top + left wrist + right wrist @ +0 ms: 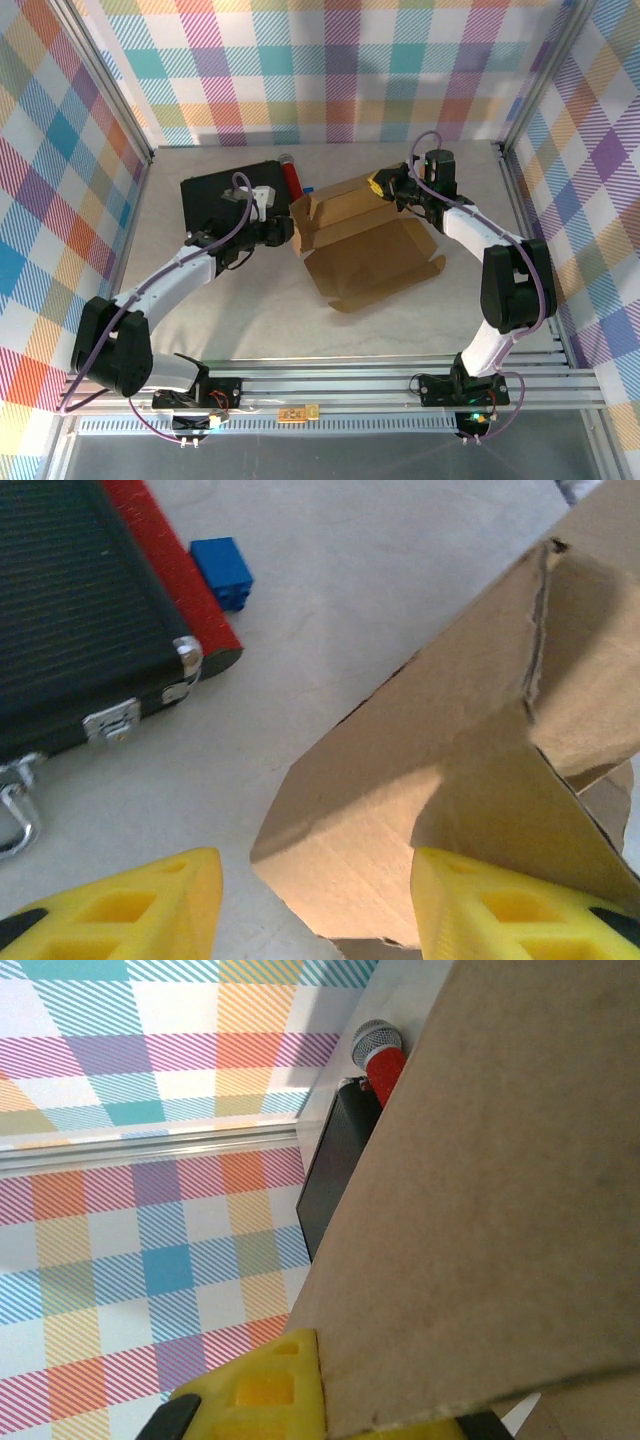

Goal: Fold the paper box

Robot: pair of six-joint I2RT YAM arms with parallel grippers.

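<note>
Flanking the paper box [370, 250], left hand [315, 880] half open — right hand [380, 186] at far flap, grip unclear

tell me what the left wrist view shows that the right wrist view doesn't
Left wrist, not right wrist: a blue block beside the red cylinder, the metal latch on the black case, bare table, and both left fingers spread apart with a corner of the paper box seen between them.
Right wrist, not left wrist: the plaid wall, an aluminium rail, the cylinder's silver end, and one right finger against the cardboard.
Shared: paper box, black case, red cylinder.
</note>
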